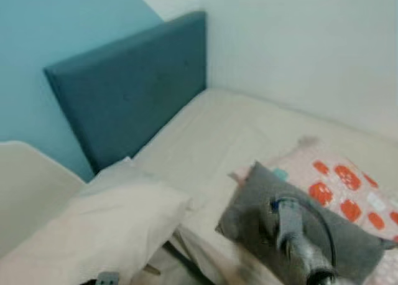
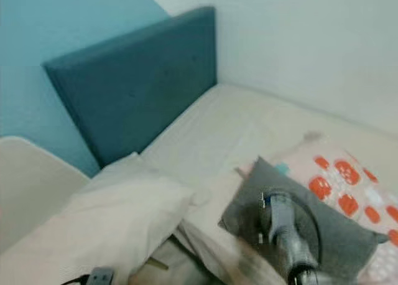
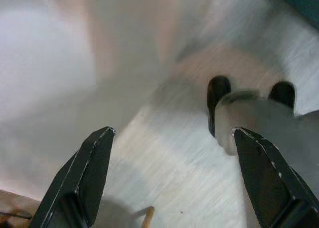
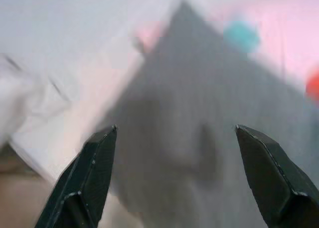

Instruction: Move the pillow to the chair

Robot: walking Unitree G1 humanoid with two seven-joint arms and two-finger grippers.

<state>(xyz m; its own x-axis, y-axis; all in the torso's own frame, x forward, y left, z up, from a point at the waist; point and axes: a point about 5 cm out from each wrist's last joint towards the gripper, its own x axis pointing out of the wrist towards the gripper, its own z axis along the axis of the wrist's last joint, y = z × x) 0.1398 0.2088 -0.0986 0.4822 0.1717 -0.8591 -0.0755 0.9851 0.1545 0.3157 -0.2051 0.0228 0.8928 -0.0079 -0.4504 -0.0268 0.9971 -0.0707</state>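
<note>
Bed (image 1: 224,135) with a cream sheet sits in a corner, one teal upholstered headboard (image 1: 134,86) against a light blue wall (image 1: 56,23), white wall (image 1: 311,42) along the far side.

Two cushions counted on the bed. One white pillow (image 1: 106,226) lies on the chair beside the bed. One grey pillow (image 1: 249,216) sits at the near right, a corner pointing toward the headboard. It lies on top of one pink pillow with orange and white patches (image 1: 345,188), which sticks out behind it to the right.

Right arm (image 1: 298,241) reaches over the grey pillow from the bottom of the head views, silver with a black cable looped beside it. Right gripper (image 4: 174,163) in the right wrist view: two black fingers (image 4: 94,168) spread wide, nothing between them, grey pillow directly beneath, blurred. A teal spot and an orange spot of the pink pillow show past its edge.

Left gripper (image 3: 172,173) in the left wrist view: two fingers spread wide too, holding nothing, over pale streaked floor. A grey rounded part with two black knobs (image 3: 249,103) is beyond the fingertips; cannot tell what it is.

One pale curved surface (image 1: 25,185) at the left edge of the head views, beside the white pillow; the back of the chair.
</note>
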